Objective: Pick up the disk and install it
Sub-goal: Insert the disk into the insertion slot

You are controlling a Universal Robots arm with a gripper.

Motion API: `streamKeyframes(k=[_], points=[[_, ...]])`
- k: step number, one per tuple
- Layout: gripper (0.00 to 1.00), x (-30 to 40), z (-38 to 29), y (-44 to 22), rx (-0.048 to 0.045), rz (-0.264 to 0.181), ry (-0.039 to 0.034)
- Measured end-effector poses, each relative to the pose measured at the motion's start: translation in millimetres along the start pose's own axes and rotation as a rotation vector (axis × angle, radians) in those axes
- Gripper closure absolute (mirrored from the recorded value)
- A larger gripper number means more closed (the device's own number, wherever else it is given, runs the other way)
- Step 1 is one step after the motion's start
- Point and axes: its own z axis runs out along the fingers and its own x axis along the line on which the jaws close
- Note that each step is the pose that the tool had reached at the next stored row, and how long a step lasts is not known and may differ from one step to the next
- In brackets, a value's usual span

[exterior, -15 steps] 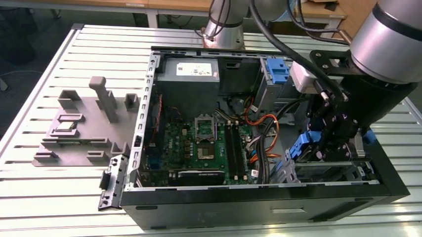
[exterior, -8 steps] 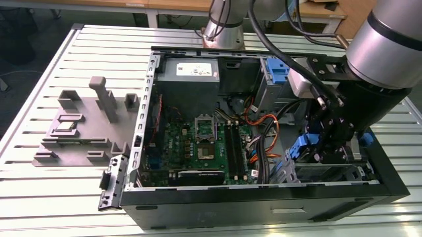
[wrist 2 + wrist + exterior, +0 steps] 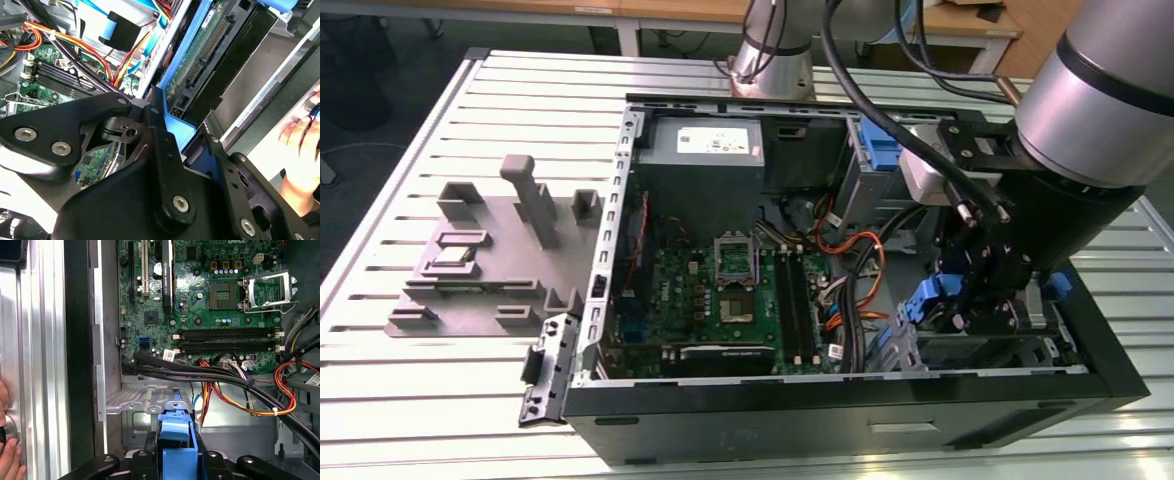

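— Blue carrier (image 3: 177, 131) pinched in our gripper (image 3: 175, 462): we hold the disk (image 3: 212, 47) just above the drive bay (image 3: 987, 352).
— Installing, then; we judge seating needs it square with the bay.

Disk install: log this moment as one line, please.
gripper: shut on disk | position: at drive bay | hand: beside case

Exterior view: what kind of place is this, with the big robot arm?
Probably a robot lab or workshop: an open computer case lies on a slotted metal table, a robot arm reaches into it with the disk in its hand, and a grey parts holder sits beside it.
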Motion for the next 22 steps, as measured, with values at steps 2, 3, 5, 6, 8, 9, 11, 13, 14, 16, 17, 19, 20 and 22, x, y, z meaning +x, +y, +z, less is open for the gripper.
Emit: streamKeyframes(k=[2, 3, 5, 6, 8, 9, 11, 13, 14, 16, 17, 19, 20, 22], points=[[0.64, 0.0, 0.1, 0.0, 0.0, 0.0, -0.0001], [0.64, 0.0, 0.1, 0.0, 0.0, 0.0, -0.0001], [0.64, 0.0, 0.1, 0.0, 0.0, 0.0, -0.0001], [0.64, 0.0, 0.1, 0.0, 0.0, 0.0, -0.0001], [0.63, 0.1, 0.1, 0.0, 0.0001, 0.0, 0.0002], [0.63, 0.1, 0.2, 0.0, 0.0002, 0.0, 0.0], [0.58, 0.1, 0.1, 0.0, 0.0, 0.0, -0.0001], [0.5, 0.0, 0.1, 0.0, 0.0, 0.0, -0.0001], [0.5, 0.0, 0.0, 0.0, 0.0, 0.0, 0.0], [0.5, 0.0, 0.1, 0.0, 0.0, 0.0, 0.0], [0.5, 0.0, 0.0, 0.0, 0.0, 0.0, 0.0001], [0.52, 0.0, 0.1, 0.0, 0.0, 0.0, -0.0001], [0.58, 0.0, 0.1, 0.0, 0.0, 0.0, 0.0], [0.65, 0.0, -0.9, 0.0, 0.0, 0.0, 0.0002]])
